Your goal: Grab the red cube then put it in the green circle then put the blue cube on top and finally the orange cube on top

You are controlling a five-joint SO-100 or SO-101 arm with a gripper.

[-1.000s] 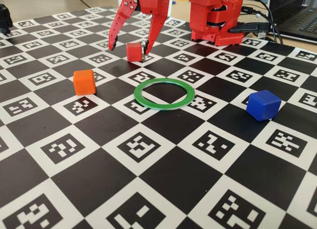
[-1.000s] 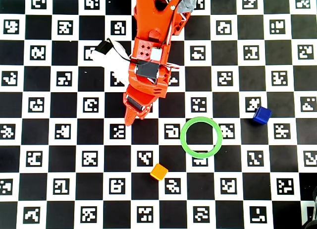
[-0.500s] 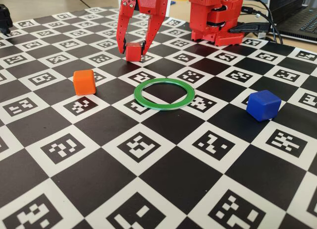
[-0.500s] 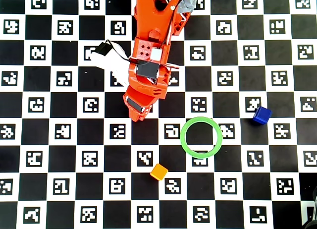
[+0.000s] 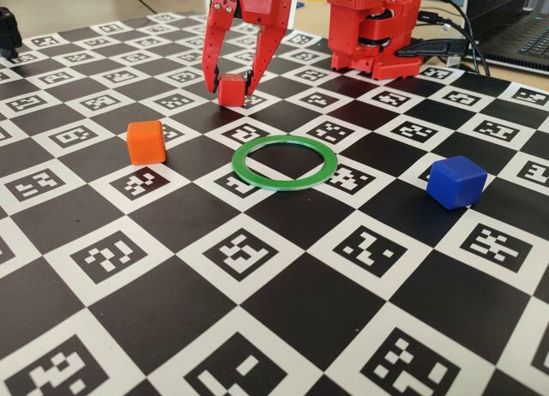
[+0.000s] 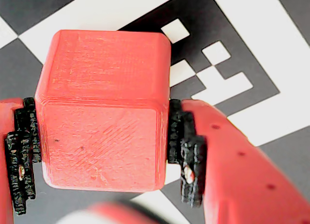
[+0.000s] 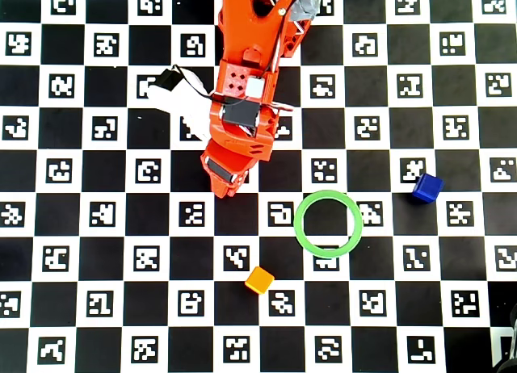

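Observation:
My gripper [image 5: 230,91] is shut on the red cube [image 5: 232,89] at the back of the checkered board in the fixed view. The wrist view shows the red cube [image 6: 104,112] filling the gap, with both black pads [image 6: 186,151] pressed on its sides. From overhead, the arm hides the cube, and the gripper [image 7: 224,183] points down left of the green circle [image 7: 298,223]. In the fixed view the green circle [image 5: 285,183] lies flat and empty in front of the gripper. The orange cube [image 5: 146,141] sits to its left, the blue cube [image 5: 456,181] to its right.
The red arm base [image 5: 377,27] stands at the back of the marker board, with a laptop [image 5: 515,27] and cables behind it on the right. A black object [image 5: 7,32] sits at the far left edge.
A second ago the jaws stood wide apart over the red cube. They have come down and shut on its sides. The other cubes and the ring have not moved.

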